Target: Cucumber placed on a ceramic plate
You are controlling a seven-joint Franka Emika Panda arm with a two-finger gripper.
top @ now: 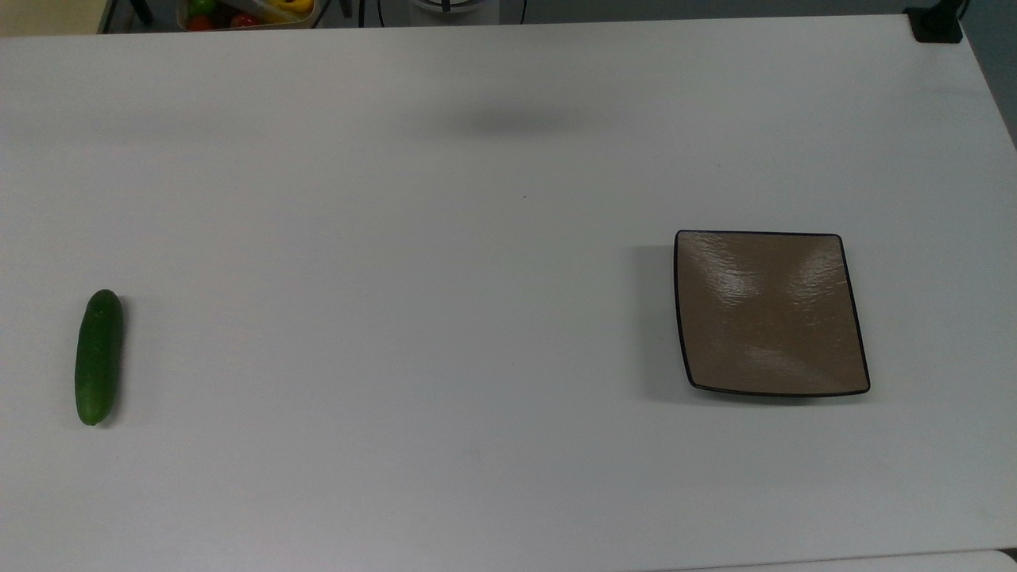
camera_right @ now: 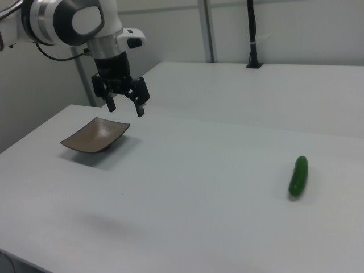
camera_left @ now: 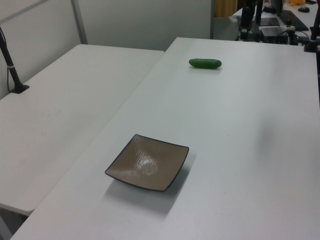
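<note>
Top view: cucumber dark green, smooth, rounded ends, lies flat on white surface, well apart from ceramic plate; plate square, glossy brown, thin black rim, bare.

Left view: cucumber far end of surface, plate near end.

Right view: gripper hangs high in air, fingers spread, holding nothing; plate just below and beside it, cucumber far off. You are at approach step; next you must carry gripper across and down, straddling cucumber's width.

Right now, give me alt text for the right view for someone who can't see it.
A robot gripper hangs open above a white table, beside an empty brown plate at the right view's left. A green cucumber lies on the table far off at the right view's right.
</note>
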